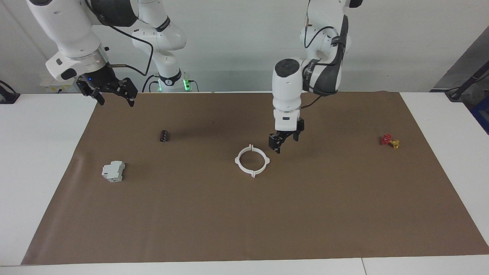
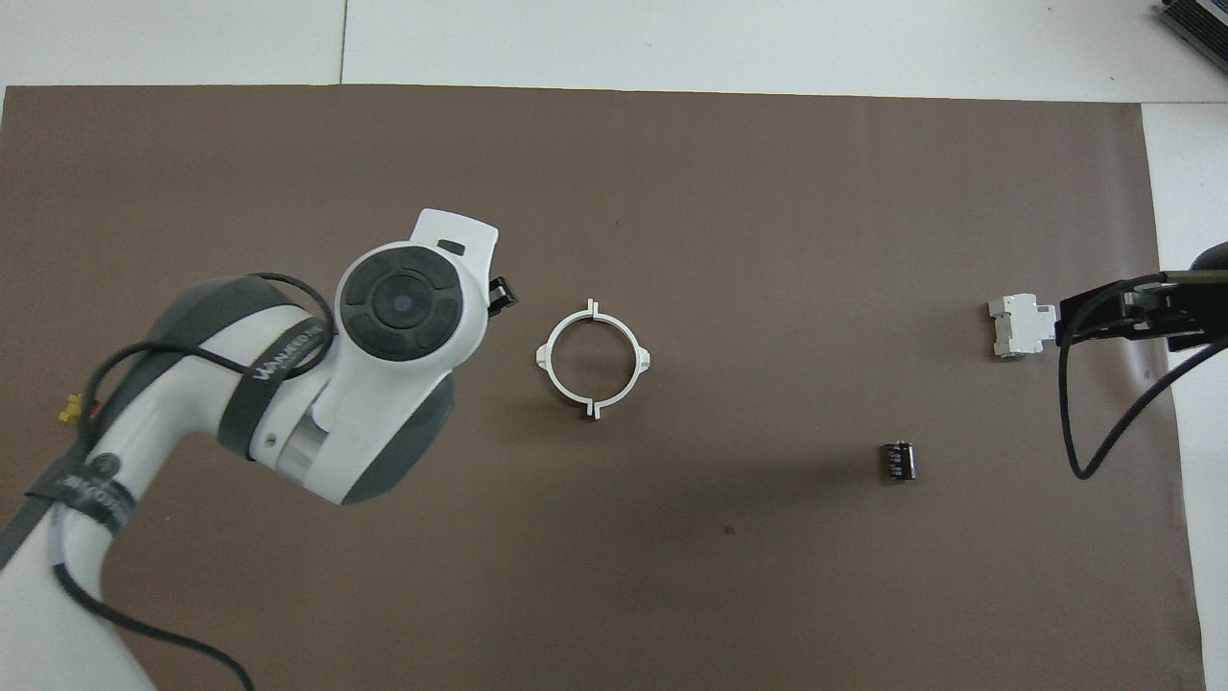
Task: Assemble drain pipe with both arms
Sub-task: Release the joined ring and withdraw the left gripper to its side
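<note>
Place: robotics lab
Evidence: two white arms mounted at a white tabletop; brown mat; plain grey wall; trailing cables

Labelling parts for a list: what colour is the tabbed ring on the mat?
White; the tabbed ring shows best in the overhead view.

Both views are evenly and brightly lit from above by soft, diffuse light. Shadows on the brown mat are faint and blurred: a dim smudge lies near the small black cylinder, and a soft dark patch sits under the left end effector. The white ring casts almost no shadow. The white desk looks bright without harsh glare. Focus is sharp across both views, with no motion blur; straight mat edges show little bending.
</note>
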Motion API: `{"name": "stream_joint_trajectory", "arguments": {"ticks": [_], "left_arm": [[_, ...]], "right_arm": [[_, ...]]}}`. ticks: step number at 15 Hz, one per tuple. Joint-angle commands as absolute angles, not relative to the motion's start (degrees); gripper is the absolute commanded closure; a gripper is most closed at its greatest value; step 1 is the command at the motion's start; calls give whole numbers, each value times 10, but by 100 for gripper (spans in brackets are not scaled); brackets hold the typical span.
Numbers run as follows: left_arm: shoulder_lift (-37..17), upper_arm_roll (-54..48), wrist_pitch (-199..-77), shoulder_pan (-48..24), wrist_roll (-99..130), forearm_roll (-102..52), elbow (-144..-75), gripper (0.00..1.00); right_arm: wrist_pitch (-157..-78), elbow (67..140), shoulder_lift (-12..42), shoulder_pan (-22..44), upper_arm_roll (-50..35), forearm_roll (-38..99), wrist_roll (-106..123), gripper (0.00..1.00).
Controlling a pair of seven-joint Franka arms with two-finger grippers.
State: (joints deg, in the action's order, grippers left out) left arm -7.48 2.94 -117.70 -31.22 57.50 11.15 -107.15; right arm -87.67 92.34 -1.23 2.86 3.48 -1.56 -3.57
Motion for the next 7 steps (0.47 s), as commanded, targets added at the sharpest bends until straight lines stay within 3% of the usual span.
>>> {"name": "stream_joint_trajectory", "arguments": {"ticks": [1, 4, 7], "left_arm": [[-54, 26, -1102, -259, 425, 78, -1037, 0], [-48, 26, -1029, -193, 296, 64, -984, 0], [-15, 28, -1001, -129, 179, 39, -986, 0]], "right_arm": [[-884, 928, -19, 25, 33, -10, -37, 0], [-884, 928, -19, 25, 33, -10, -37, 0], [-884, 928, -19, 25, 33, -10, -37, 0]]}}
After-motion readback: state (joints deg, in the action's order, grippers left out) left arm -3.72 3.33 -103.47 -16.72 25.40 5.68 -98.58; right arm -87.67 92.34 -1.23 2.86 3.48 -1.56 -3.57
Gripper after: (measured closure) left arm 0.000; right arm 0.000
